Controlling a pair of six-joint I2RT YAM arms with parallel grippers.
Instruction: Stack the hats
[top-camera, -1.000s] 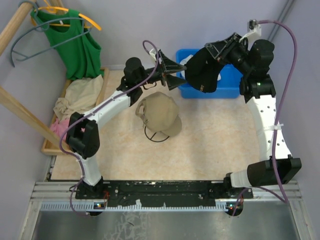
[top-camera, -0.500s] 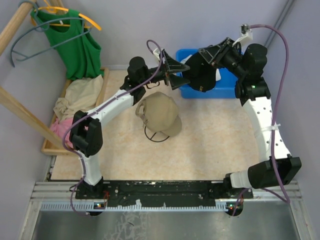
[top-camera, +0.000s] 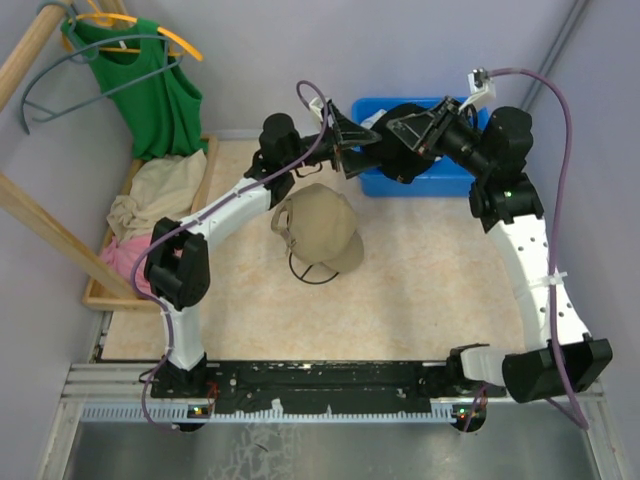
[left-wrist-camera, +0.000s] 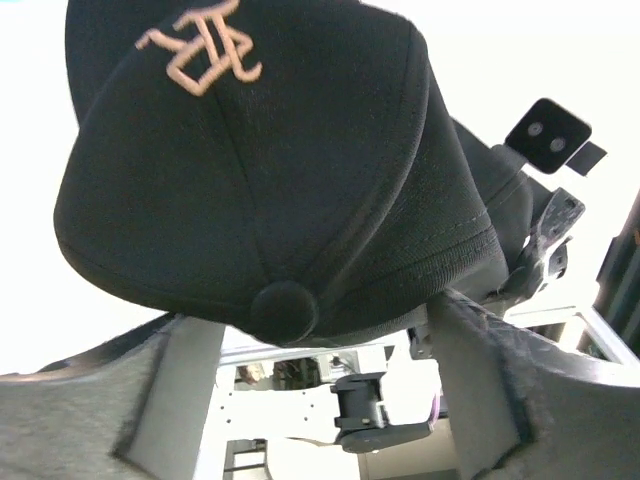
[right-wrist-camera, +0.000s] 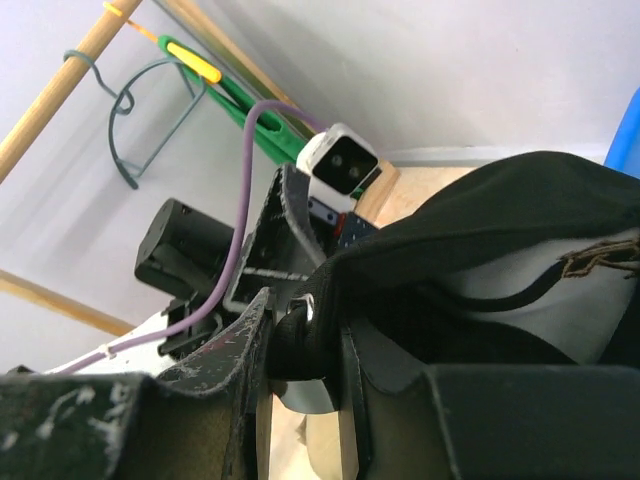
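Top external view: the right gripper (top-camera: 412, 140), clamped on the black cap (top-camera: 398, 162), holds it aloft at upper centre, over the bin (top-camera: 462, 182). The left gripper (top-camera: 366, 152) gapes wide and empty, facing the crown. Best practice is to let the left gripper grip the crown firmly before the right releases, then to lower the crown squarely over the tan cap (top-camera: 318, 228) at mid-frame.

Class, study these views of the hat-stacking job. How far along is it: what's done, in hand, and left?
Done: one tan cap lies on the table as the base. In hand: the right gripper is shut on the black cap, held aloft, and the open left gripper brackets its crown. Left: the black cap is not on the tan cap yet.
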